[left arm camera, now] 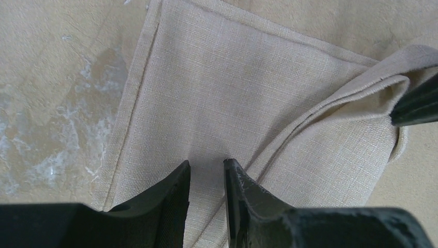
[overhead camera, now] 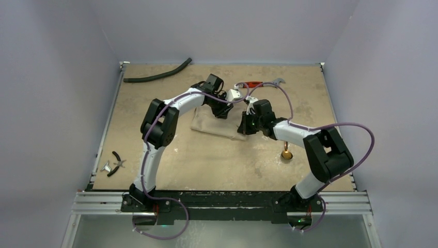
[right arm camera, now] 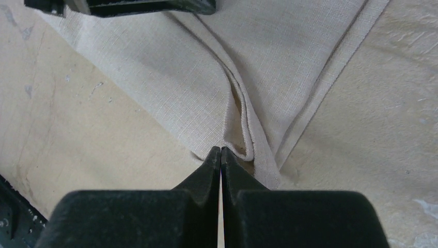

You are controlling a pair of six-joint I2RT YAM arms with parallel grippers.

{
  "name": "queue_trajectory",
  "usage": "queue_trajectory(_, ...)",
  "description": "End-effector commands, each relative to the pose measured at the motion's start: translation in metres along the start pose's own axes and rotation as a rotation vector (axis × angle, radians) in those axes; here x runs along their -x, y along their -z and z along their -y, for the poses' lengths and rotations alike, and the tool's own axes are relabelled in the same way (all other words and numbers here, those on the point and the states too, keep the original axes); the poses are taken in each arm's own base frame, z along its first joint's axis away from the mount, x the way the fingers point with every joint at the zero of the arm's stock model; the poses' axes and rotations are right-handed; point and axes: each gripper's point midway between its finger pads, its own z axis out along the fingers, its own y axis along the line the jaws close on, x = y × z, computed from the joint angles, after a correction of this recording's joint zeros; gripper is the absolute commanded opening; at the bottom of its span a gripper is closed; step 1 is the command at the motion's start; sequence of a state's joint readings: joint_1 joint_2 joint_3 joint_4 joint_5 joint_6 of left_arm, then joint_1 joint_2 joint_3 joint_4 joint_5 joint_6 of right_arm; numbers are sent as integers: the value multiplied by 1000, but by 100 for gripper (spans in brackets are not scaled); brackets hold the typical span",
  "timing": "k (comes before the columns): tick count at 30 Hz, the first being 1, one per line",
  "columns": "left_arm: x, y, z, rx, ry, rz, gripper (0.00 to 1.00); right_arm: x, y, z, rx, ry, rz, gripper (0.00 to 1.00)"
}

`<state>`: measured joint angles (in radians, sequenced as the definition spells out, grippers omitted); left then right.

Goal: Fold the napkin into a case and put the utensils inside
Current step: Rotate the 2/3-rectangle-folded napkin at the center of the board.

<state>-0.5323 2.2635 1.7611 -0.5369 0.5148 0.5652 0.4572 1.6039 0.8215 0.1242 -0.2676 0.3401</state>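
Two claws on one napkin (overhead camera: 209, 124). It lies folded mid-table (overhead camera: 217, 165), with the left claw (left arm camera: 206, 164) at its far edge and the right claw (right arm camera: 221, 150) at its right end.

Left claw: jaws a narrow gap apart, tips low over flat cloth, and the weave shows through the gap. Can't tell if the tips touch the cloth.

Right claw: jaws fully together, tips at the folded corner. That corner is lifted off the lower layer and curls up beside the tips, but it's not clamped between them. A crease runs from that corner back toward the left claw. The rest of the cloth is flat on the table.

Spoon (overhead camera: 286, 154) is on the table right of the napkin, well apart from it, handle partly under the right arm.
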Motion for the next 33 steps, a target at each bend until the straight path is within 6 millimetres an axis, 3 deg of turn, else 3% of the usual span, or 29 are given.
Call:
queue_trajectory(1, 6, 7, -1, 7, -40, 15, 28, 38, 0, -4, -1, -3, 127, 0)
queue_trajectory(8, -4, 6, 3, -14, -73, -18, 28, 46, -6, 8, -20, -36, 163, 0)
queue_trajectory(13, -7, 8, 4, -17, -85, -34, 27, 33, -19, 23, -46, -48, 135, 0)
queue_trajectory(17, 7, 19, 2, 1, -95, -9, 31, 28, -24, 36, -67, -64, 125, 0)
queue_trajectory(21, 35, 42, 7, 3, -110, 51, 37, 28, -26, 40, -62, -74, 128, 0)
queue_trajectory(25, 57, 51, 10, -3, -106, 110, 38, 26, -26, 37, -41, -74, 122, 0)
queue_trajectory(31, 64, 24, -14, 84, -60, 175, 38, 39, -17, 11, 70, -88, 139, 0)
queue_trajectory(33, 65, 16, -24, 121, -62, 196, 38, 53, -5, -2, 132, -107, 164, 7)
